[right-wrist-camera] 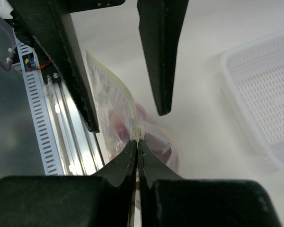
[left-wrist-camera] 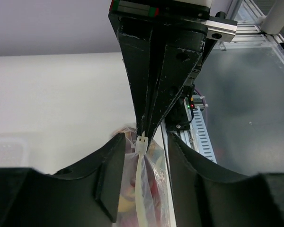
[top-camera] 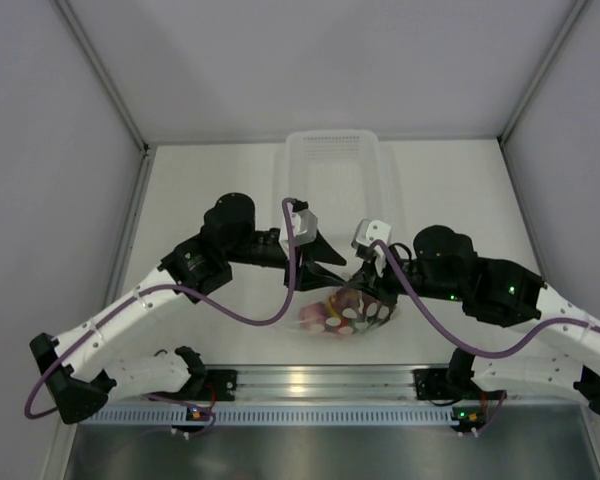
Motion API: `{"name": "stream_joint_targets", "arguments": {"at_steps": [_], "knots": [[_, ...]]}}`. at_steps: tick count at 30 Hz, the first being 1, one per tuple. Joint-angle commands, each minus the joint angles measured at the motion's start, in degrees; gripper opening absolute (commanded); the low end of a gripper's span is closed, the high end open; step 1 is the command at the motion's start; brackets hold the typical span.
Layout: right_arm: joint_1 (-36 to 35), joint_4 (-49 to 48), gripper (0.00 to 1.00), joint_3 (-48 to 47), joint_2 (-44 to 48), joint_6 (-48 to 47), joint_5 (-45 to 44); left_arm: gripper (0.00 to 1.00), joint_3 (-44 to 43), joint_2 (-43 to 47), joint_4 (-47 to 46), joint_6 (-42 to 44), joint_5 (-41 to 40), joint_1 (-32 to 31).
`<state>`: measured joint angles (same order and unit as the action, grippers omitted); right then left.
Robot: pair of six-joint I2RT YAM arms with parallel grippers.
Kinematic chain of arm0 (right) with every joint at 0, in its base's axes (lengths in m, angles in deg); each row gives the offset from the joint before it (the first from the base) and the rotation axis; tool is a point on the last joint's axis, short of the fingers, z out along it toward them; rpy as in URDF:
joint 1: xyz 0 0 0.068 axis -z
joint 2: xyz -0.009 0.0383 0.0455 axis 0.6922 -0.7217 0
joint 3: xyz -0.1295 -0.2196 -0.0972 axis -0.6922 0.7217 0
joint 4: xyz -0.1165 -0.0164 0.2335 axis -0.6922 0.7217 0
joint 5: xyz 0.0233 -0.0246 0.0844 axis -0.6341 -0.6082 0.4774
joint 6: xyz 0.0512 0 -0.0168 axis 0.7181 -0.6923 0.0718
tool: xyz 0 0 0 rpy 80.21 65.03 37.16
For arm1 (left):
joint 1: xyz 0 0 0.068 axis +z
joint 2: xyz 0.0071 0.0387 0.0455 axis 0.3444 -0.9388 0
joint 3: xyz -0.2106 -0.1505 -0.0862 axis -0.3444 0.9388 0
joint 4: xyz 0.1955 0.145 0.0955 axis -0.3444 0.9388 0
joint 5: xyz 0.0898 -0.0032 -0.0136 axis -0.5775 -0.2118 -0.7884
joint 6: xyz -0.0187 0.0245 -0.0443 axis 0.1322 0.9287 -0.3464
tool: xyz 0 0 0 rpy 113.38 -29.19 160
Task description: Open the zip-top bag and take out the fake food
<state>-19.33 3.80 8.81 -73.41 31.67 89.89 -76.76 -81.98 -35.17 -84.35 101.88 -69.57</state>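
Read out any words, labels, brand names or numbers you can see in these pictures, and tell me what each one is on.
No readable text in any view.
Bag: only white dots, no print.
Basket: plain, no label.
Rail electronics: too small to read any marking.

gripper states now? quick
Left gripper: open, straddling the zip-top bag.
Right gripper: shut on the zip-top bag's top edge.
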Motion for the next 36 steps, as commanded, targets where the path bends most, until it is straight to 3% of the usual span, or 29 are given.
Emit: {"name": "stream_joint_targets", "arguments": {"at_steps": [1,3,7,14,15,17,20,31,36], "knots": [[0.7,-2.4,0.00,-1.0,1.3,-1.0,-0.2,0.45,-0.2,-1.3,-4.9,-0.7,3.0,0.1],[0.8,-2.8,0.00,-0.9,1.3,-1.1,-1.1,0.39,-0.7,-1.9,-5.0,-1.0,4.4,0.0],[1.0,-3.5,0.00,-0.6,1.6,-1.1,-1.8,0.38,-0.3,-2.7,-5.1,-0.9,4.9,0.1],[1.2,-4.0,0.00,0.0,2.0,-1.6,-1.5,0.20,0.2,-3.6,-5.8,-1.0,4.8,0.1],[1.3,-4.2,0.00,0.4,2.1,-1.6,-1.6,0.14,0.2,-3.9,-5.8,-1.3,5.0,0.1],[1.3,-4.6,0.00,0.6,2.5,-1.3,-1.9,0.12,0.4,-4.0,-5.8,-1.3,5.1,0.1],[1.9,-6.5,0.00,1.3,3.6,-0.3,-4.0,0.00,1.2,-3.7,-5.8,-1.2,5.4,0.1],[5.7,-10.9,0.00,3.6,8.5,0.7,-6.2,0.00,8.2,-1.0,-5.8,-0.9,6.9,2.0],[7.0,-10.4,0.00,3.9,10.7,-0.3,-8.5,0.00,12.4,2.5,-6.4,-2.0,2.7,2.7]]}}
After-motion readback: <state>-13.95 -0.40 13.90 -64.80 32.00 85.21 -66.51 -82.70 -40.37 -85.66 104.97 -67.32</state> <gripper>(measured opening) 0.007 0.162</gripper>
